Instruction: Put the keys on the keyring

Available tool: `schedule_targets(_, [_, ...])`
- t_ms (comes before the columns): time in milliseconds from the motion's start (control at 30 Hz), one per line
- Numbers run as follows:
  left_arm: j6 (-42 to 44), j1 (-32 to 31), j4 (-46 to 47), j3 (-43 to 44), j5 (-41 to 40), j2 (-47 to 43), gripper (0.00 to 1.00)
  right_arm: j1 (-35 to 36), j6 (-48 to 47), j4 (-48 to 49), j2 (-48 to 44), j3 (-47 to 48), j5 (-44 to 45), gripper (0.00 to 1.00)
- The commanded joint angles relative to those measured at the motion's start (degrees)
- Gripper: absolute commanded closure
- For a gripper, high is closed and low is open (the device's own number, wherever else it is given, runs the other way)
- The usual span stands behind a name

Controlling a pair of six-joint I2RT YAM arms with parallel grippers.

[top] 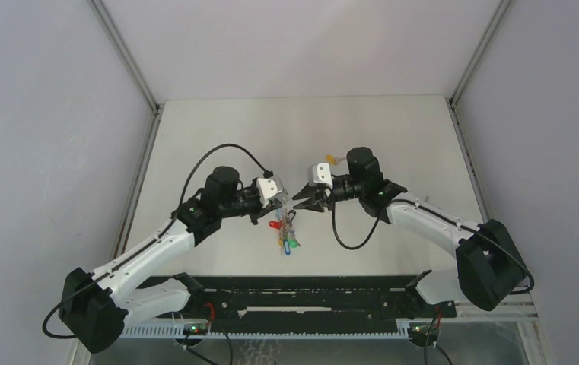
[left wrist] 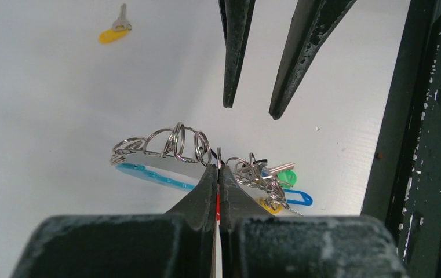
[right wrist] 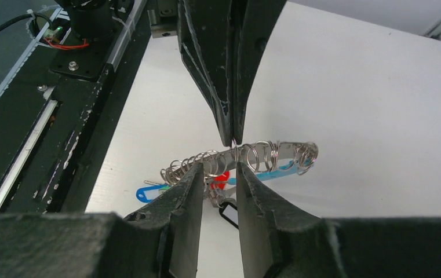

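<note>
The keyring (left wrist: pixel 148 172) is a grey loop with a cyan section and a row of small silver rings; keys with green, blue, yellow and red tags hang from it. My left gripper (left wrist: pixel 218 168) is shut on its top edge, seen from the right wrist (right wrist: pixel 231 142) and from above (top: pixel 284 204). My right gripper (right wrist: pixel 218 168) is open, its tips a little short of the loop (right wrist: pixel 276 152), with nothing between them. From above it faces the left gripper (top: pixel 279 204). An orange-yellow-tagged key (left wrist: pixel 113 32) lies loose on the table, behind the right arm (top: pixel 332 160).
A black rail (top: pixel 309 293) with cables runs along the near table edge, also in the left wrist view (left wrist: pixel 415 145) and right wrist view (right wrist: pixel 61 87). Grey walls enclose the white table (top: pixel 217 129) on three sides.
</note>
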Motion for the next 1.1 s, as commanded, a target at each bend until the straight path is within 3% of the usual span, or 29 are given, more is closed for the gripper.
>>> schedule_targets(0, [0.92,-0.51,1.47,4.18,0.42,-0.06,1.00,1.05,-1.94,3.32,0.47,0.11,-2.39,0.74])
schedule_targets(800, [2.48,-1.50,1.12,4.34,4.08,0.07,1.00,2.17,-2.84,2.76,6.06,3.54,-2.63,0.73])
schedule_targets(1067, [2.81,-1.66,1.25,4.43,4.95,0.02,1.00,2.64,-3.91,0.58,7.36,5.19,-3.88,0.79])
